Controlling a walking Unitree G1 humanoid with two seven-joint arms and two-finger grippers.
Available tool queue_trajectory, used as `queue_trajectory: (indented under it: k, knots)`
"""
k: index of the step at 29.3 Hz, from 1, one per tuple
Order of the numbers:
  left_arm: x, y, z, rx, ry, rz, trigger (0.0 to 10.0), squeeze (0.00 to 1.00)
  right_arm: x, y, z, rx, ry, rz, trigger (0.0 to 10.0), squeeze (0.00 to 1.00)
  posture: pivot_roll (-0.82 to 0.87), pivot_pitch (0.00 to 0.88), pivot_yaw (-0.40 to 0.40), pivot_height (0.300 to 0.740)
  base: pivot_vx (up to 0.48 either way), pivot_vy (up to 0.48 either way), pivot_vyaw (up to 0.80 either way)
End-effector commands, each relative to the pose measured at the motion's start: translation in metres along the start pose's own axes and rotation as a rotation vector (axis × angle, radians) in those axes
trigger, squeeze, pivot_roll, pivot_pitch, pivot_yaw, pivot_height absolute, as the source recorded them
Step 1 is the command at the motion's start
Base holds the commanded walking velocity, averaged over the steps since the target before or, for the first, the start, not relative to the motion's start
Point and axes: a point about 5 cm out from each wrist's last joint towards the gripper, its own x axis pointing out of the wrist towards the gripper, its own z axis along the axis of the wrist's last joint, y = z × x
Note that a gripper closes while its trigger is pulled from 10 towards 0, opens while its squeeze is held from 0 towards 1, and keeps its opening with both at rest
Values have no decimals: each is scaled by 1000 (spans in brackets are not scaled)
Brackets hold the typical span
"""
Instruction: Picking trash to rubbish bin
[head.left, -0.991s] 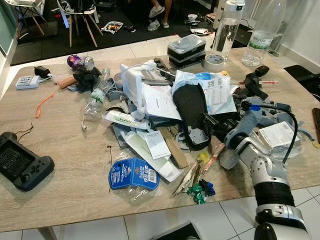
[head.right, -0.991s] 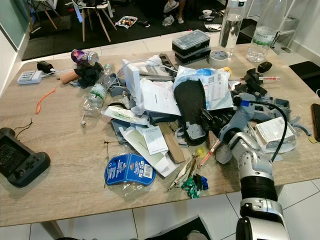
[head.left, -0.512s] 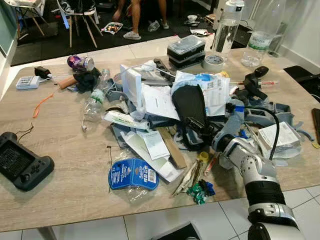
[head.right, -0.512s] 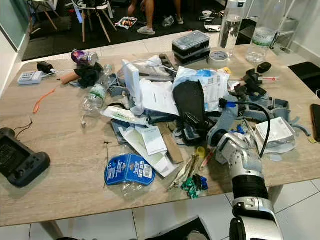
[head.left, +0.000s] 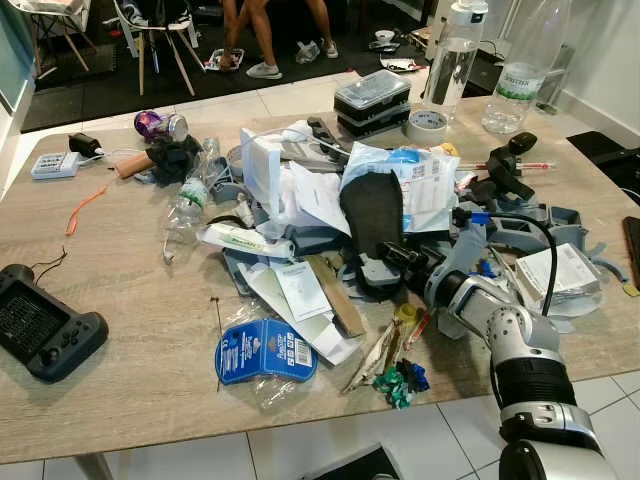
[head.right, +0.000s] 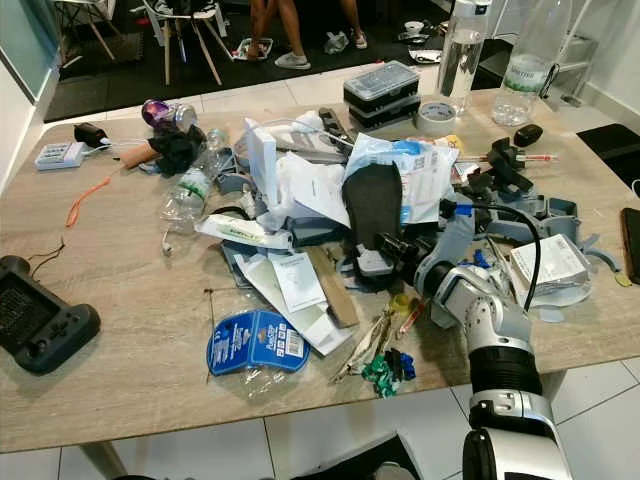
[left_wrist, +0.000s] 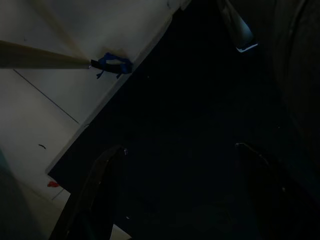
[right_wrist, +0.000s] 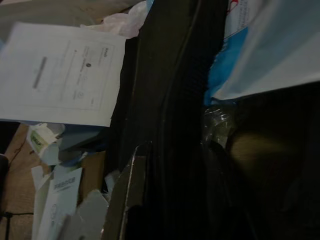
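A black shoe insole (head.left: 372, 212) lies tilted atop the trash pile (head.left: 320, 230) in the middle of the wooden bench (head.left: 120, 330). The right hand (head.left: 392, 256) sits at the insole's lower end, touching it; whether its fingers pinch it I cannot tell. A blue packet (head.left: 265, 350) lies near the front edge.

Pale matt wood-grain table top (head.left: 130, 380); glossy clear plastic bottles (head.left: 455, 55); white paper sheets (head.left: 320, 200) and printed plastic mailer (head.left: 425, 185); matt black ribbed insole (head.left: 370, 210); shiny blue blister pack (head.left: 265, 350); brushed silver metal right arm (head.left: 525, 350); glossy floor tiles (head.left: 300, 95).
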Motion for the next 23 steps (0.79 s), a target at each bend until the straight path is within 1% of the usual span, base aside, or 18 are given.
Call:
queue_trajectory:
  k: [1,3,4,6,8,9,10,11,12,13,14,15,16,18,23]
  knots:
    - [1,-8,3,4,-10,-33,10000,0,-1,-2,-12,13,46,-1,0,0,-69,111,36,740,0,0,0]
    - [1,-8,3,4,-10,-33,10000,0,-1,-2,-12,13,46,-1,0,0,-69,111,36,740,0,0,0]
    - [1,-8,3,5,-10,-33,10000,0,-2,1,-7,1,7,36,0,0,-69,111,36,740,0,0,0]
    - [1,-8,3,5,-10,-33,10000,0,-2,1,-7,1,7,36,0,0,-69,111,36,740,0,0,0]
    - [1,-8,3,2,-13,-31,10000,0,-7,10,6,-28,-93,126,0,0,-69,105,37,740,0,0,0]
    - [1,-8,3,2,-13,-31,10000,0,-7,10,6,-28,-93,126,0,0,-69,105,37,740,0,0,0]
    - [1,-7,3,-3,-15,-29,10000,0,-10,14,11,-45,-130,158,0,0,-69,105,37,740,0,0,0]
    - [1,-7,3,-16,-20,-27,10000,0,-15,18,17,-69,-184,192,4392,0,-69,105,37,740,0,0,0]
    - [1,-7,3,-22,-21,-26,10000,0,-19,21,22,-76,-221,223,7373,0,-69,105,37,740,0,0,0]
    - [1,-7,3,-22,-21,-26,10000,0,-19,21,22,-76,-221,223,7373,0,-69,105,37,740,0,0,0]
    - [1,-7,3,-24,-21,-26,10000,0,-23,24,26,-79,-251,250,10000,0,-69,105,37,740,0,0,0]
    - [1,-7,3,-25,-22,-26,10000,0,-25,27,29,-77,-276,275,10000,0,-69,105,37,740,0,0,0]
    - [1,-7,3,-25,-22,-26,10000,0,-25,27,29,-77,-276,275,10000,0,-69,105,37,740,0,0,0]
    - [1,-7,3,-24,-23,-25,10000,0,-30,34,36,-75,-337,324,10000,0,-74,103,42,740,0,0,0]
    - [1,-7,4,-25,-26,-24,10000,0,-32,38,41,-81,-389,345,10000,0,-69,104,45,740,0,0,0]
